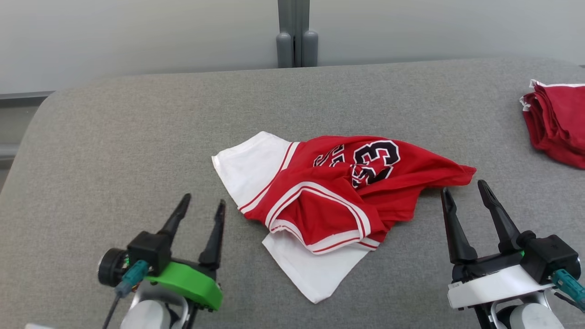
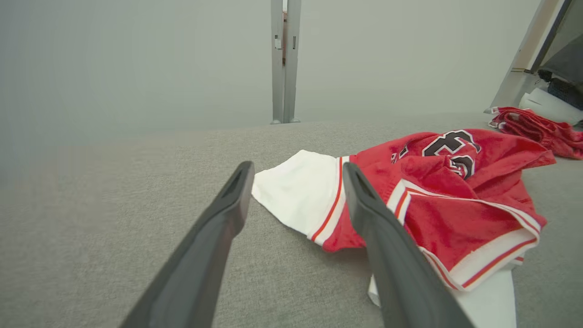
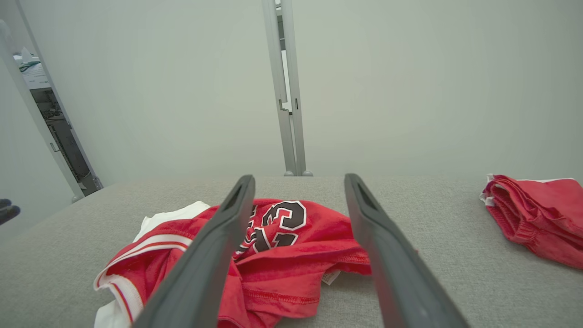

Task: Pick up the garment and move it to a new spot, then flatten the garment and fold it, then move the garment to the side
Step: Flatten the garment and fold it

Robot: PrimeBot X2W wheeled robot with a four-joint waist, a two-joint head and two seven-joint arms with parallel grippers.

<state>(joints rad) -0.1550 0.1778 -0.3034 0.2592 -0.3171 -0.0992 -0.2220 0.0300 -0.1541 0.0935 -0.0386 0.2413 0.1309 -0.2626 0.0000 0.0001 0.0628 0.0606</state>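
I hold left gripper point(image 1: 201, 203) and right gripper point(image 1: 464, 189) spread, empty, flanking crumpled garment point(image 1: 338, 192) for pickup.

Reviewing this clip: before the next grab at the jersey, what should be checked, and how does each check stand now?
1. Left gripper open, holding nothing: ok.
2. Right gripper open, holding nothing: ok.
3. Jersey lies on the gray surface between both grippers: ok.
4. Jersey flat: not ok, it is crumpled and bunched.
5. Folded red pile apart from the jersey: ok.
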